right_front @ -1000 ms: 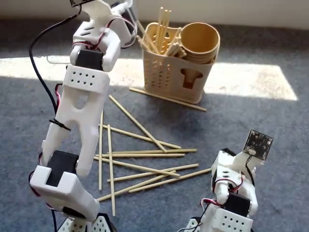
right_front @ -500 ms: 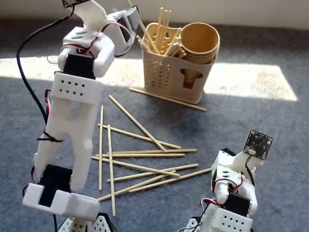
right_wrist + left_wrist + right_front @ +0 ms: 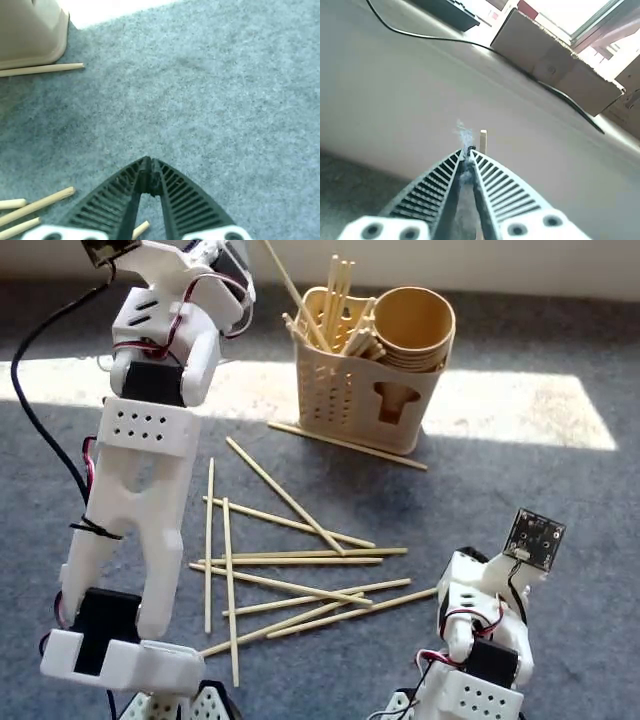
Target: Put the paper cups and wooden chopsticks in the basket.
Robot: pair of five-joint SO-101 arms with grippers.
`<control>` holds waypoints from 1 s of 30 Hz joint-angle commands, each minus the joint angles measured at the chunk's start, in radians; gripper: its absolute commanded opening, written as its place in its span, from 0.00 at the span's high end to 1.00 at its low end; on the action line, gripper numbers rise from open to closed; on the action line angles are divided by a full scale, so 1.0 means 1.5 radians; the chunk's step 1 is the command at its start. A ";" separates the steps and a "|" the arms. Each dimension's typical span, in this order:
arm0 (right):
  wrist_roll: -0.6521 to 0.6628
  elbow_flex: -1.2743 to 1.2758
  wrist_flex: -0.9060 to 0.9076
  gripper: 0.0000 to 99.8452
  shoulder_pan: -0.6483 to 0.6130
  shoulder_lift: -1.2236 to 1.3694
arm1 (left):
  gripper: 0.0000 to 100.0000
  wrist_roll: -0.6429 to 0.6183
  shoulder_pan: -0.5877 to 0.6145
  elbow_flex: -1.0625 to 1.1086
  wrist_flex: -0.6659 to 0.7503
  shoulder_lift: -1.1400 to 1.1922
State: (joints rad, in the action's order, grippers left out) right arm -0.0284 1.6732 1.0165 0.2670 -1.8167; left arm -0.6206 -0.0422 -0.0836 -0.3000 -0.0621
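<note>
A cream slotted basket (image 3: 345,405) stands at the back of the grey carpet and holds stacked paper cups (image 3: 412,325) and several upright chopsticks (image 3: 335,290). My left gripper (image 3: 469,150) is raised at the back left (image 3: 238,255), left of the basket. It is closing on nothing, near a chopstick whose tip (image 3: 483,135) shows past the fingertips. That chopstick (image 3: 295,298) slants down to the basket rim. Several loose chopsticks (image 3: 290,560) lie crossed on the carpet in the middle. My right gripper (image 3: 149,176) is shut and holds nothing, low over the carpet at the front right.
One chopstick (image 3: 345,443) lies along the basket's foot, its end in the right wrist view (image 3: 40,70). A sunlit band (image 3: 520,410) crosses the carpet behind. The left arm's body (image 3: 140,490) stands over the left side. A wall and a black cable (image 3: 445,39) lie beyond.
My left arm has risen and swung back to the left, away from the basket, but the chopstick's upper end stayed where it was. The right arm has not moved.
</note>
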 commanded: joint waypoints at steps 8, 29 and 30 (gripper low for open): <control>-0.004 0.064 0.005 0.99 0.007 -0.003 | 0.99 -0.008 0.005 0.108 0.230 -0.017; -0.004 0.064 0.005 0.99 0.007 -0.003 | 0.99 -0.059 -0.098 0.392 0.220 -0.190; -0.004 0.064 0.005 0.99 0.007 -0.003 | 0.99 -0.059 -0.100 0.408 0.220 -0.196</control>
State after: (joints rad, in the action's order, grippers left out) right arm -0.0284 1.6732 1.0165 0.2670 -1.8167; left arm -0.6989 -0.1588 0.4872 0.0253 -0.2770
